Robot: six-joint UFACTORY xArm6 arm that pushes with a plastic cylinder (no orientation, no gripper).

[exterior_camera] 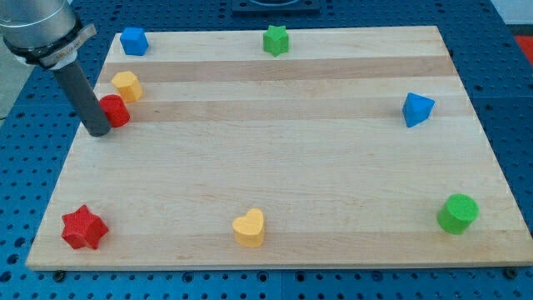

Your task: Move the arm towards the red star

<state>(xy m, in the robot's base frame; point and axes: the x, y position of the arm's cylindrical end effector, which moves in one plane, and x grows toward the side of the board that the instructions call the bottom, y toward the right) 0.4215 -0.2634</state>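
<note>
Camera view: my tip (99,132), a bare rod with no jaws to open or close, touches the red cylinder (115,111) near the wooden board's (283,167) left edge, well apart from the red star (83,227) at the bottom-left corner.

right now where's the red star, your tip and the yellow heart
red star (84,227): camera view, middle of its top face
my tip (99,132): camera view, the rod's very lower end
yellow heart (249,227): camera view, middle of its top face
</note>
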